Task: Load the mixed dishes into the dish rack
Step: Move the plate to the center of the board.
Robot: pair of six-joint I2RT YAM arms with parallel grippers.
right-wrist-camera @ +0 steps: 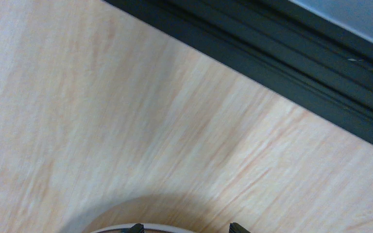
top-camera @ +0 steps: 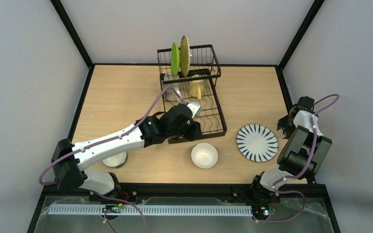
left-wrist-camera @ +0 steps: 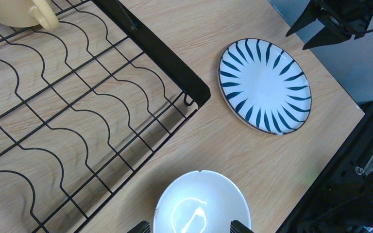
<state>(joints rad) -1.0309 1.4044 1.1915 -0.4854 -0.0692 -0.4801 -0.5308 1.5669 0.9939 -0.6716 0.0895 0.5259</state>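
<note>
White bowl (left-wrist-camera: pixel 201 204), just near of the dish rack (left-wrist-camera: pixel 160 49): likely rigid, slippery, breakable; pinch across the rim wall; left gripper (left-wrist-camera: pixel 190 227) spread, empty; right gripper (right-wrist-camera: pixel 184 228) spread.

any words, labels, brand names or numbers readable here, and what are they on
None can be read.
The dish rack, blue-striped plate, white bowl and mug carry no lettering; the plate has only a ray pattern.
Any marks on the circuit boards at the arm bases are too small to read.
</note>
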